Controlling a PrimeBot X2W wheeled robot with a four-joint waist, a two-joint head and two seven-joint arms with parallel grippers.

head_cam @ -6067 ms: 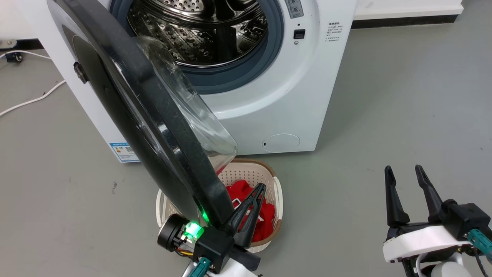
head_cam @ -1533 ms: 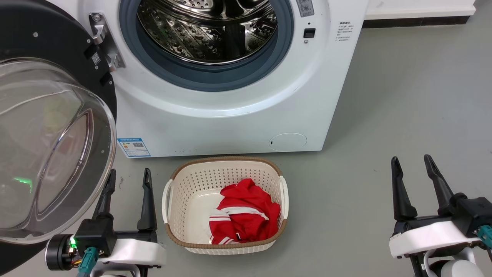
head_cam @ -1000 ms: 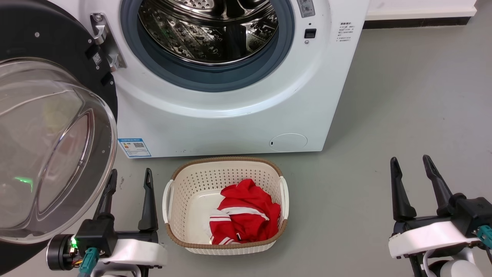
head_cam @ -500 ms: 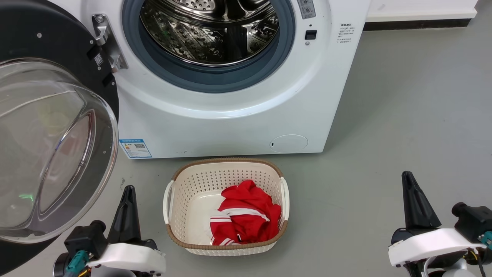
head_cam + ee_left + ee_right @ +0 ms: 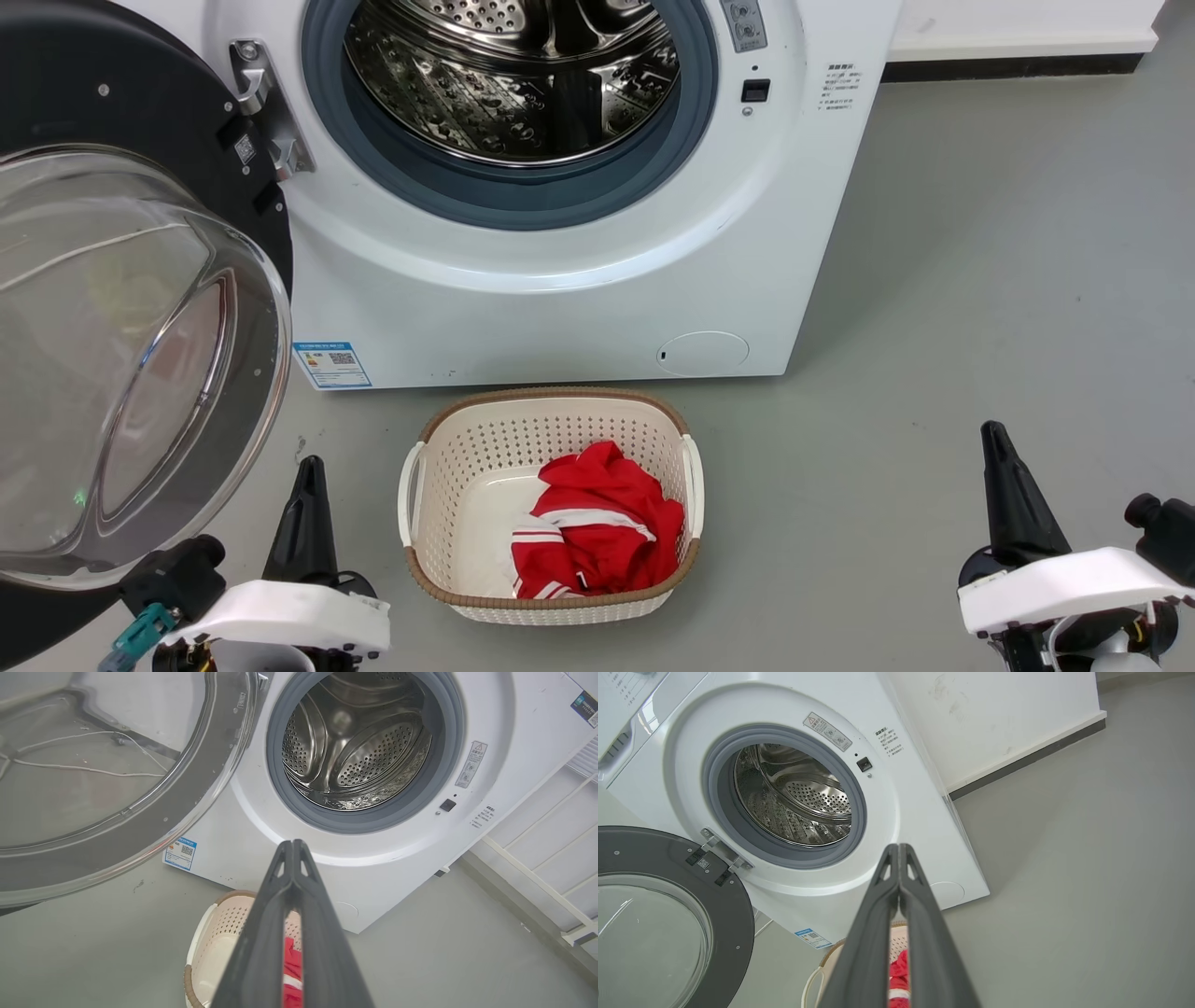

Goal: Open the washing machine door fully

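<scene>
Left claw (image 5: 311, 469) and right claw (image 5: 993, 439) are both pinched together, holding nothing. White basket (image 5: 414, 485) holds a red garment (image 5: 597, 523), on the floor (image 5: 934, 280) just before the washing machine (image 5: 560, 299). I see the washing machine door (image 5: 140, 103) swung wide to the left, near my left claw.

No wording is legible. The washing machine (image 5: 579, 299) front carries a blue label sticker (image 5: 331, 363) with a QR code, a grey warning sticker (image 5: 471, 764) with a triangle sign, and black print (image 5: 842, 87) too small to read. A tiny QR label (image 5: 246, 147) sits on the washing machine door (image 5: 93, 103).
</scene>
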